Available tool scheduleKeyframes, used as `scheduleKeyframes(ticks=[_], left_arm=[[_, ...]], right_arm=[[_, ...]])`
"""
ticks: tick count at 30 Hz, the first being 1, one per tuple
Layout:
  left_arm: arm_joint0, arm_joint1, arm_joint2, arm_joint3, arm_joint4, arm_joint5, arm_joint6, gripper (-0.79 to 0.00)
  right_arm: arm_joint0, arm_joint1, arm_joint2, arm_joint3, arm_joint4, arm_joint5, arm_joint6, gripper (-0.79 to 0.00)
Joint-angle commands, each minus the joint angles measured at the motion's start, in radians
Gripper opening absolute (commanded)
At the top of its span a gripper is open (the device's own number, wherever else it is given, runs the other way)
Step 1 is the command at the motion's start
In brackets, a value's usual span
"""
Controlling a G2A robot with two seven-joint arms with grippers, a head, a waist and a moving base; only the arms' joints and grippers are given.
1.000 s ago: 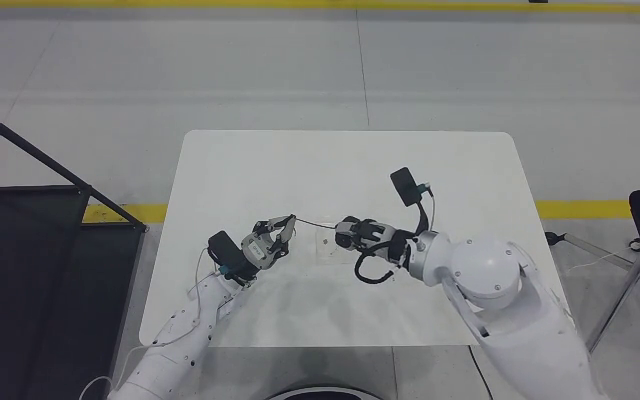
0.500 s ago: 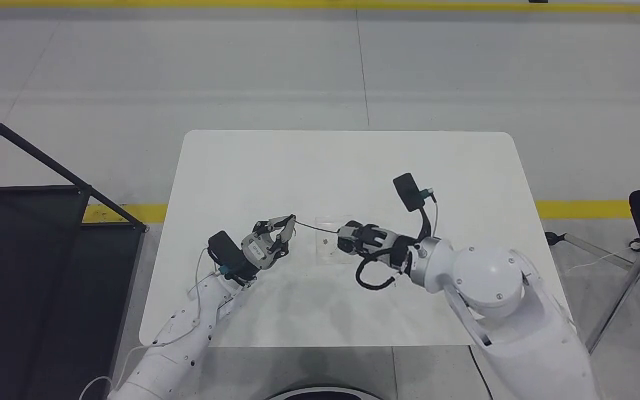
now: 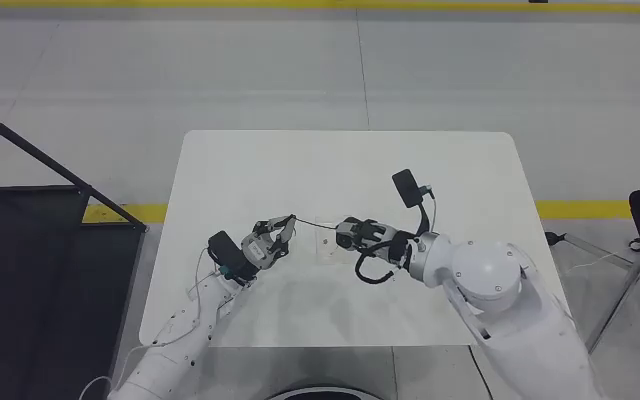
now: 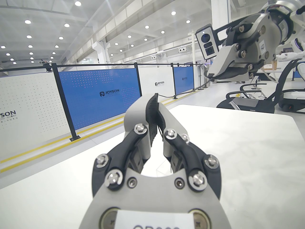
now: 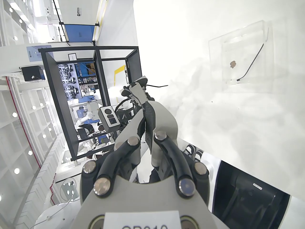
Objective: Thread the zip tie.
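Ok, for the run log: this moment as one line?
left gripper shut on zip tie | right gripper shut on its other end | tie stretched between them near clear tray | second tie in tray

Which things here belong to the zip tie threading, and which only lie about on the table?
Belong to the job: zip tie, left gripper, right gripper, both shut on it.
Lying about: clear tray on the table, second black tie and brown speck inside it.
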Motion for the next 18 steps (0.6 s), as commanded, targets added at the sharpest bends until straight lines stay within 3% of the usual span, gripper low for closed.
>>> scheduleKeyframes(ticks=[1, 18], left_arm=[[0.0, 0.0, 0.0, 0.0, 0.0, 0.0, 0.0, -0.785], [0.0, 0.0, 0.0, 0.0, 0.0, 0.0, 0.0, -0.785]], right_arm=[[0.002, 0.0, -0.002, 0.002, 0.001, 0.001, 0.0, -0.785], [0.01, -0.004, 0.001, 0.019, 0.042, -0.018, -0.016, -0.785]])
